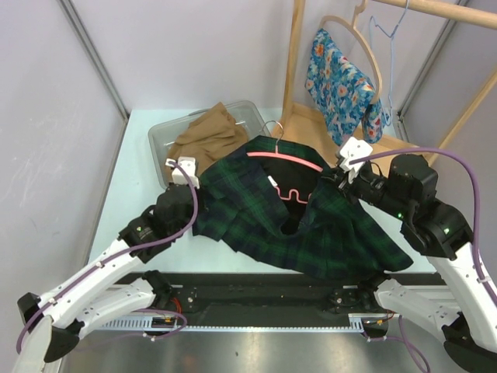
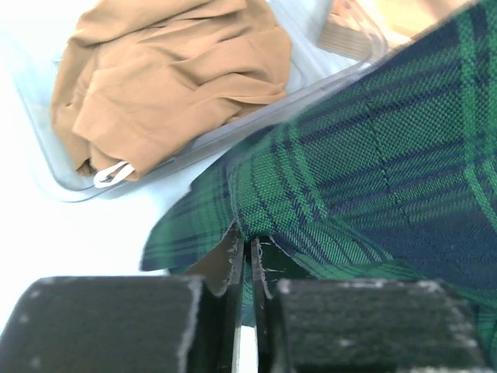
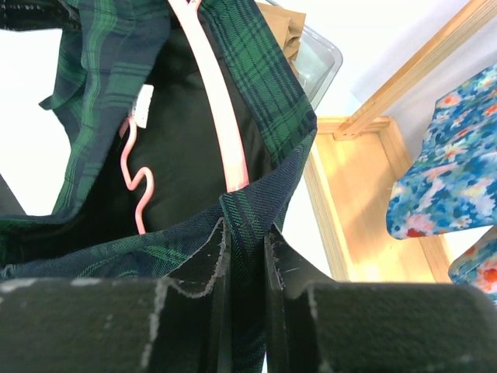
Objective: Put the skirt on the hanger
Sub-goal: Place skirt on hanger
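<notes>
Left gripper (image 2: 247,249) and right gripper (image 3: 245,233) each pinch the rim of the plaid skirt (image 1: 311,225), which is held up off the table (image 1: 140,179) around the pink hanger (image 1: 283,159).

Your main risk is losing cloth: the left jaws catch only the very edge of the fabric, so a hard pull outward will likely slip it free. The hanger is inside the opening, its right end held in the waistband at the right fingertips, and a tug on the waistband could drag or twist it, or push its hook against the clear tray (image 1: 159,136) just behind, where the tan garment (image 1: 206,136) sits. Both pairs of jaws stand almost together. On the left, a thin fold of plaid sits at the fingertips; on the right, a thicker band of waistband runs between the pads.
</notes>
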Tool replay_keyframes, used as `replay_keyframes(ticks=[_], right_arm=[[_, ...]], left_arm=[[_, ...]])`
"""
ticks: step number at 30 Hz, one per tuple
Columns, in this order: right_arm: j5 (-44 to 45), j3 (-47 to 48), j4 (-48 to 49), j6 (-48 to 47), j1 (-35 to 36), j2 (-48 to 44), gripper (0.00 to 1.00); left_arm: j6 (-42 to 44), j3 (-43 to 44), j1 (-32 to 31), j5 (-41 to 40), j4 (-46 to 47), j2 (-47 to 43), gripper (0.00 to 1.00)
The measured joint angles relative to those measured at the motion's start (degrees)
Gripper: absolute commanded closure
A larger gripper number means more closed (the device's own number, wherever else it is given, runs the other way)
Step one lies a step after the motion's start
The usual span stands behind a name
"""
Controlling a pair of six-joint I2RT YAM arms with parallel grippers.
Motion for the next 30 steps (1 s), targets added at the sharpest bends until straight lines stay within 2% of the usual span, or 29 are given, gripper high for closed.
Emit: replay_keyframes(ticks=[8,17,18,19,20,23,26,30], right_arm=[[0.3,0.0,-0.8,0.3,-0.6,-2.0,1.00],[1.0,0.0,-0.8,0.5,-0.9,-3.1,1.00],[1.0,0.0,-0.8,0.6,-0.9,-3.1,1.00],[0.9,0.0,-0.8,0.6,-0.9,-3.1,1.00],[0.9,0.0,-0.8,0.6,-0.9,-3.1,1.00],[0.9,0.0,-0.6,0.6,-0.9,-2.9,1.00],[0.9,0.0,-0.5,0.6,-0.9,-2.4,1.00],[0.4,0.0,-0.3,0.6,-1.0,-2.0,1.00]], left_arm=[[-2.0,1.7,1.4,-5.2,-4.5,1.3,1.00],[-3.4,2.2,3.0,-5.1,-7.0,2.0,1.00],[-3.4,2.3,3.3,-5.1,-7.1,1.6,0.97],[-3.4,2.3,3.4,-5.0,-7.1,1.4,0.89],[-3.3,2.3,3.5,-4.7,-7.2,1.2,0.58],[-1.5,2.3,3.6,-3.3,-7.0,0.0,0.19],[1.1,3.3,3.8,-2.3,-6.4,-2.6,0.08],[5.6,8.8,3.8,0.1,-6.0,-5.2,0.03]])
